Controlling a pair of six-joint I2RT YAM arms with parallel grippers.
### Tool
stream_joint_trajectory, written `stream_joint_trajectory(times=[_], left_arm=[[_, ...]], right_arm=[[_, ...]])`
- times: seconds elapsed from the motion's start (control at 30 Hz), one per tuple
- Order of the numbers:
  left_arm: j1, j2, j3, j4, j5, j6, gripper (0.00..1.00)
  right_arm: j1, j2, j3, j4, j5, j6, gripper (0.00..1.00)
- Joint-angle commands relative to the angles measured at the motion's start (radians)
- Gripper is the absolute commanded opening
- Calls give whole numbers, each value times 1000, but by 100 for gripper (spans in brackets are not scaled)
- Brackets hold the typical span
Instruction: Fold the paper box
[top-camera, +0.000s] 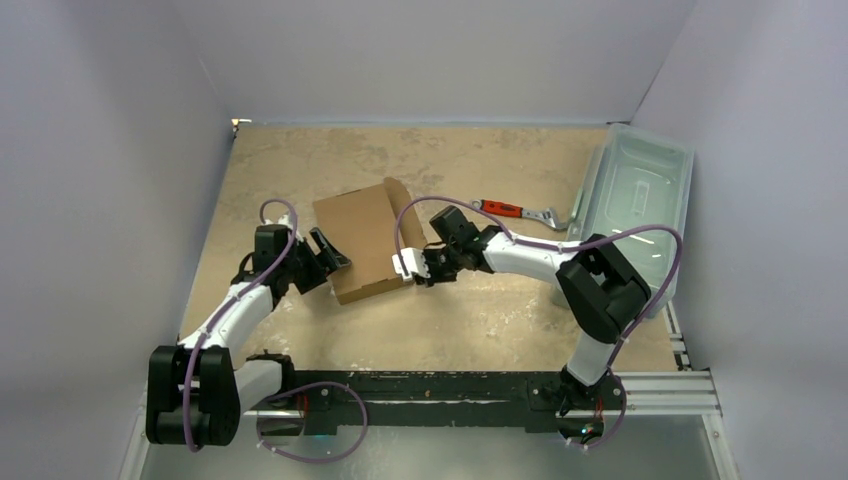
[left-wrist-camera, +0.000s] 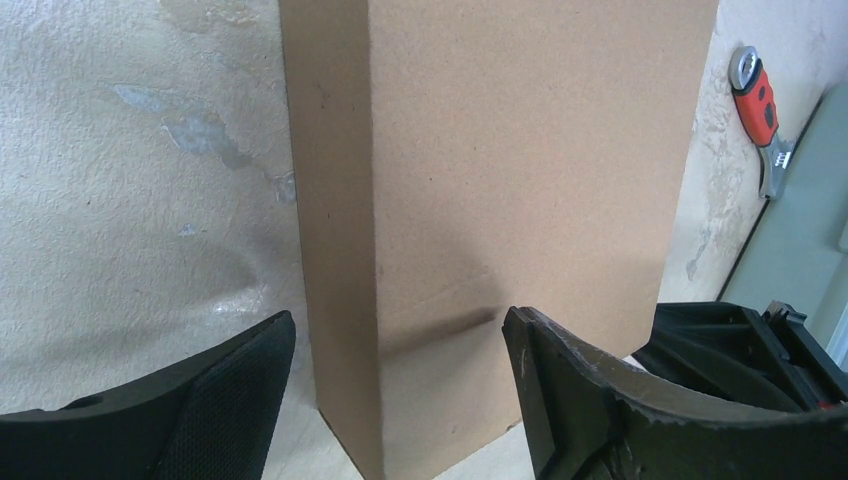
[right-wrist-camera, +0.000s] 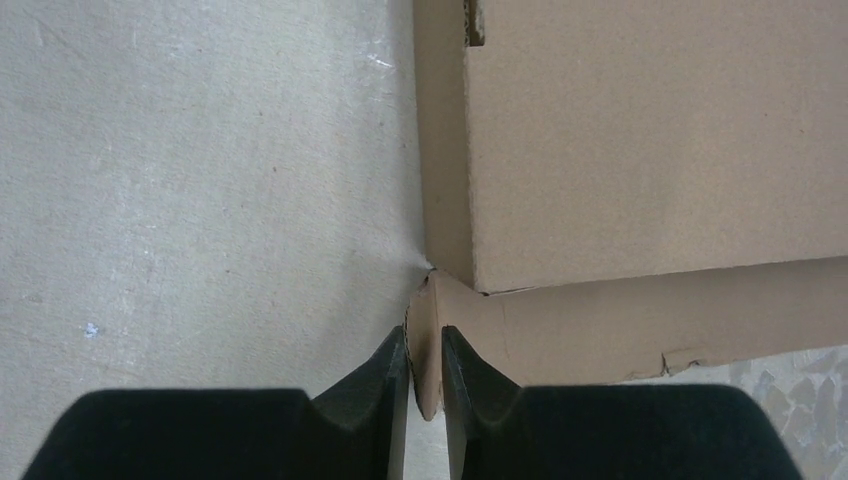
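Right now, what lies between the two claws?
The paper box. In the top view the left claw is at its left edge, the right claw at its right corner.

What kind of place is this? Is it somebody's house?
Probably not a house, more likely a robot test booth. Plain white walls close in a worn table, and a left arm and a right arm are bolted along its near edge, working on a cardboard box.

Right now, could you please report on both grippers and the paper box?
Right gripper part open around a paper box flap. Left gripper open at its left edge. Wrench lies apart from it.
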Motion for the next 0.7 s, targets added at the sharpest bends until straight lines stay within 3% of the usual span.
stream_joint_trajectory(times=[0.0, 0.5, 0.67], left_arm=[[8, 0, -6, 37, -3, 31, 77], [8, 27, -8, 62, 19, 27, 73], [8, 32, -8, 68, 26, 26, 73]], right_arm=[[-26, 5, 45, 11, -24, 45, 21], [-50, 13, 69, -42, -82, 30, 14], [-50, 12, 70, -51, -89, 25, 2]])
